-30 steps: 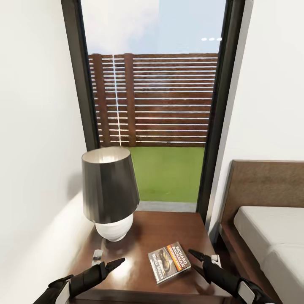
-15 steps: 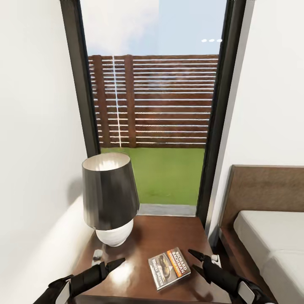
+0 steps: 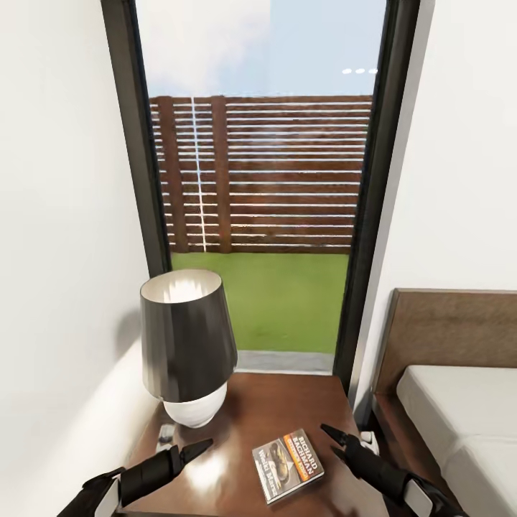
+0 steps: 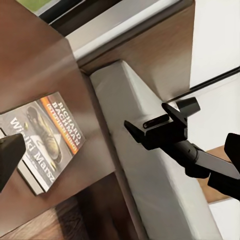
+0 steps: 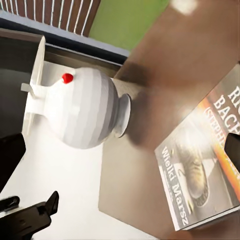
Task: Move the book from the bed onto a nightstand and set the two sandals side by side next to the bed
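The book (image 3: pixel 287 464) lies flat on the nightstand (image 3: pixel 280 402), cover up, with an orange band and white lettering. The same book (image 4: pixel 46 141) shows in the left wrist view, and again (image 5: pixel 206 186) in the right wrist view. My right gripper (image 3: pixel 329 439) hovers just right of it, open and empty; it appears as (image 4: pixel 161 119) in front of the bed's mattress (image 4: pixel 150 170). My left gripper (image 3: pixel 188 445) is open over the nightstand's front left, a hand's width from the book. The bed (image 3: pixel 449 402) stands to the right. The sandals are out of view.
A lamp (image 3: pixel 187 345) with a black shade and a white round base (image 5: pixel 85 107) occupies the nightstand's back left. Behind is a tall black-framed window (image 3: pixel 258 179) onto lawn and fence. A white wall closes the left side.
The whole picture has slid down a little, so the camera has moved. The book stays on the nightstand and both grippers keep their places beside it.
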